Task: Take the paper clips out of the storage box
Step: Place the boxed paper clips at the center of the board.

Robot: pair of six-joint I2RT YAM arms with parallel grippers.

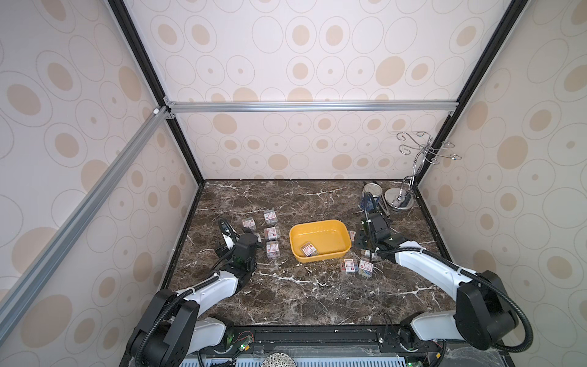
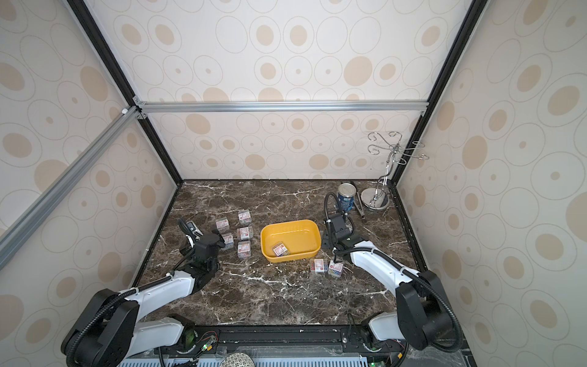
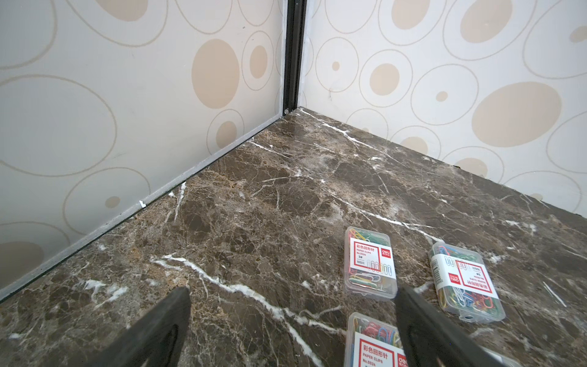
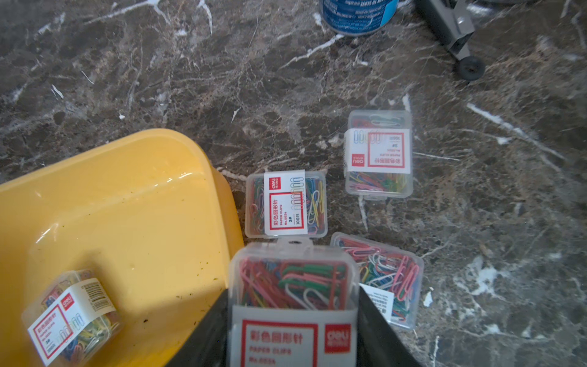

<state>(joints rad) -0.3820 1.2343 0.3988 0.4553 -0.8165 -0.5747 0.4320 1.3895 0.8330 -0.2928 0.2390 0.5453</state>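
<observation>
paper clips (image 3: 370,263) label, deli, 彩色回形针, PAPER CLIPS, No.0024, 3#

Bystanders beyond my right gripper (image 4: 293,317)

Ahead of it, toward the far wall, a blue-labelled tin can (image 2: 346,197) stands upright on the dark marble tabletop (image 1: 286,286). A grey metal tool (image 4: 451,28) lies just beside the can, between it and the round base of a chrome stand (image 2: 374,200) with curled hooks in the far corner. Wallpaper (image 1: 301,63) with beige ovals and an aluminium rail (image 1: 311,106) rise behind.
</observation>
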